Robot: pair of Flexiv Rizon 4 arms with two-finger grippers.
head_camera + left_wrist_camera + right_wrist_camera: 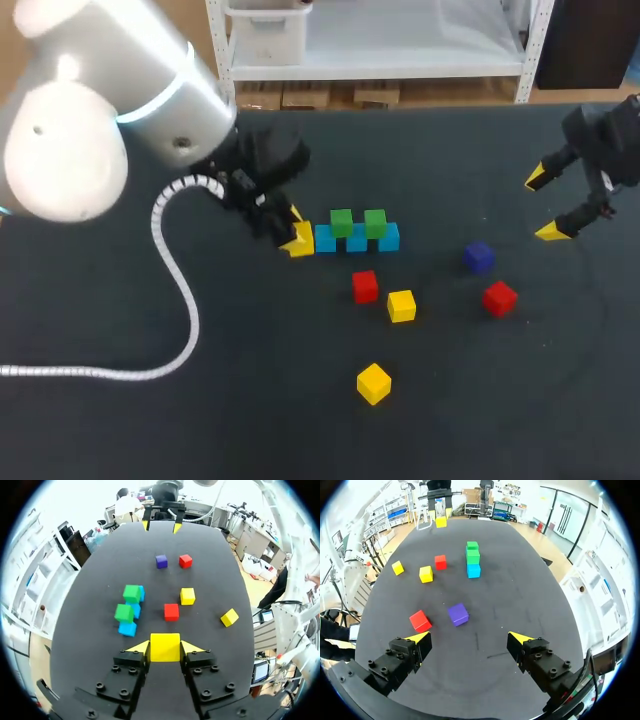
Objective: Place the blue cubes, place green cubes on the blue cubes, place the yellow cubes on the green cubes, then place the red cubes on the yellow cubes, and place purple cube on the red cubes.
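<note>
A row of three blue cubes (356,241) lies near the table's middle, with two green cubes (342,221) (375,222) on top of it. Just left of that row, well above the table, my left gripper (296,238) is shut on a yellow cube (165,646), both fingers against its sides. Loose on the table are a red cube (365,286), a yellow cube (401,305), another yellow cube (373,383), a purple cube (478,257) and a second red cube (499,297). My right gripper (543,205) hangs wide open at the far right, holding nothing.
The left arm's white cable hose (175,290) loops over the table's left half. The dark table top (500,400) is bare along the front right and behind the blue row.
</note>
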